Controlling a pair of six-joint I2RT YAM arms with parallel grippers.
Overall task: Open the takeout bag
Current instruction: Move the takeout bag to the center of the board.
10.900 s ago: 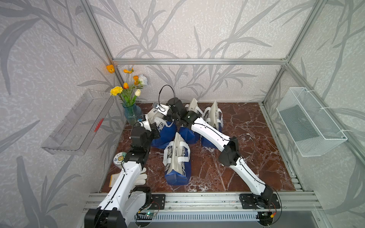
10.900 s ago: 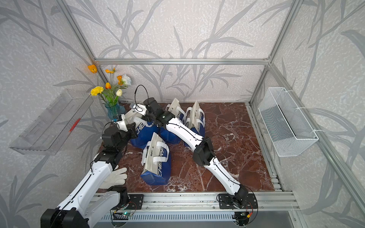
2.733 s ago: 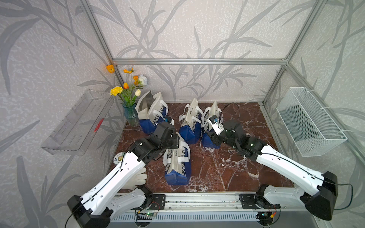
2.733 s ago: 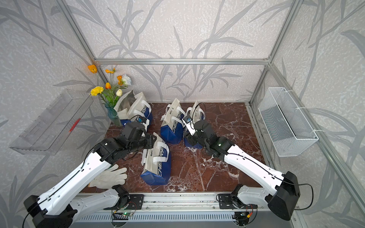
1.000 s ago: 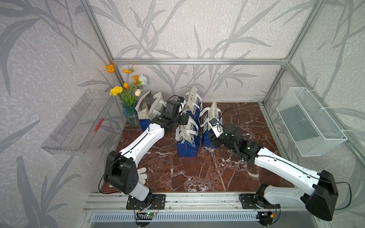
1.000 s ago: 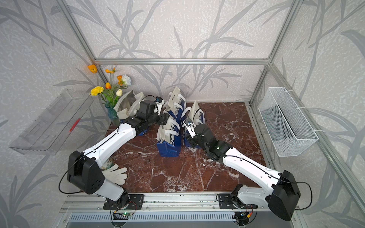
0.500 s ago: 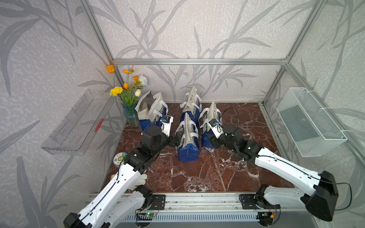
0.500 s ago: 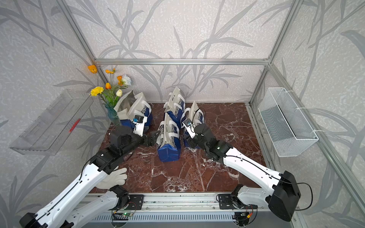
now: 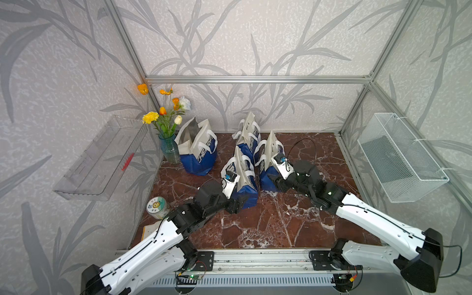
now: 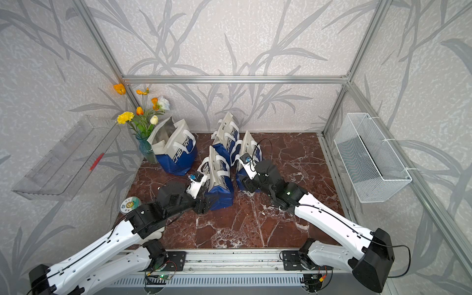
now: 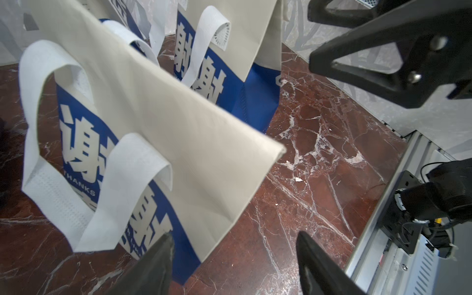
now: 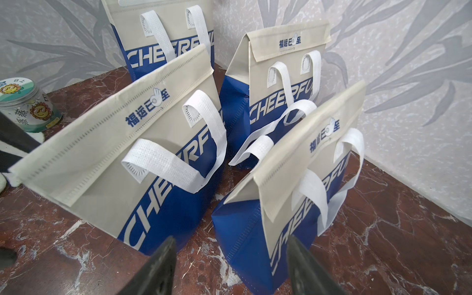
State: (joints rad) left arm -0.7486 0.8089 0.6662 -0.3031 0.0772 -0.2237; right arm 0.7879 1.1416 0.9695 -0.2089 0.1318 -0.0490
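Top views, three closed takeout bags (image 9: 245,191) clustered, left fingers (image 11: 153,268) apart, right fingers (image 12: 155,270) apart, jar (image 9: 156,207) nearby

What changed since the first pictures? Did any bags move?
The far-left bag, next to the vase, where both arms were busy, now stands open. The front bag has moved back, close to the back bag and right-hand bag. The left pincer is open beside it; the right pincer is open by the right-hand bag. Vase, jar and wire basket stayed put.
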